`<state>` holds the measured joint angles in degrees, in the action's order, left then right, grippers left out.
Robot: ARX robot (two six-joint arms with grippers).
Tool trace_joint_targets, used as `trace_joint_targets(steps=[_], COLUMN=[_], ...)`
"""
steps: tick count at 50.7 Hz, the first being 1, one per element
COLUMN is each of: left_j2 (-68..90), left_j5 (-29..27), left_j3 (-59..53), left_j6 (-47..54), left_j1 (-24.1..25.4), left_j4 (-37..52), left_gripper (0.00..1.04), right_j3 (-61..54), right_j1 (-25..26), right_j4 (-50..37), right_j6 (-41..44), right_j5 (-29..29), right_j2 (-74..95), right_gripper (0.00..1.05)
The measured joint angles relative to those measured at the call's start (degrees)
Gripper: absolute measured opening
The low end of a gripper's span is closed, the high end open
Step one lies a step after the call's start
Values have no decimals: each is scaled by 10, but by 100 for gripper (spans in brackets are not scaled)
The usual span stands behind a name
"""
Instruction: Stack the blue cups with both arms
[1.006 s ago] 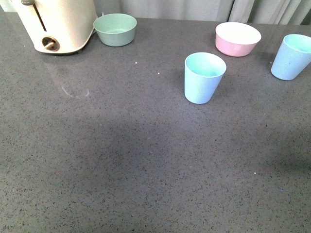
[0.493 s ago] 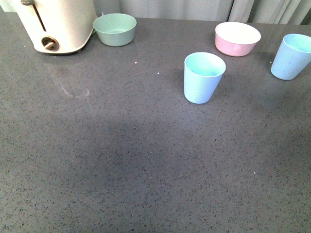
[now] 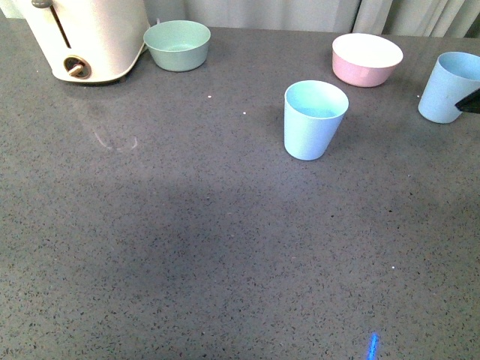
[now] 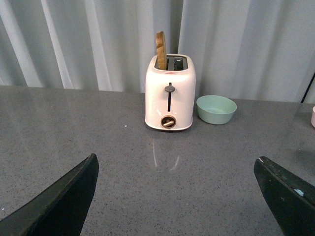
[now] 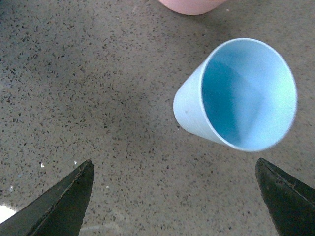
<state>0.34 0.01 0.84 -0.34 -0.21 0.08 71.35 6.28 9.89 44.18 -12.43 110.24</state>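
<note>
Grey speckled desk, curtains behind. Toaster far-left corner, green bowl beside; toast seen only by left wrist. Left gripper wide apart, empty. Blue cup upright mid-desk, pink bowl far edge, second blue cup right edge, untouched before right gripper, also agape.

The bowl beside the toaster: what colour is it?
The bowl is pale green; the front view shows it best.

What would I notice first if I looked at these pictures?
Two bright blue cups on the grey table: the middle cup stands alone, and the right cup sits far right with the open right claw close by. Back left, a white toaster has toast poking out.
</note>
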Motion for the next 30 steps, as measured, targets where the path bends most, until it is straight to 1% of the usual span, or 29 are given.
trace_joint_targets(steps=[11,20,24,30], left_j2=[0,0,0,0], left_j5=[0,0,0,0], left_j3=[0,0,0,0], left_j6=[0,0,0,0], left_j1=[0,0,0,0], left_j4=[0,0,0,0], left_gripper=[96,96,96,96], right_j3=[81,129,139,150], right_j1=[-25,-30,-30,-30], right_j4=[19,31,37,42], right_j6=[8,7,8,10], right_j5=[10,11,13,20], right_j2=[83,114,121,132], right_gripper=[96,96,88,72])
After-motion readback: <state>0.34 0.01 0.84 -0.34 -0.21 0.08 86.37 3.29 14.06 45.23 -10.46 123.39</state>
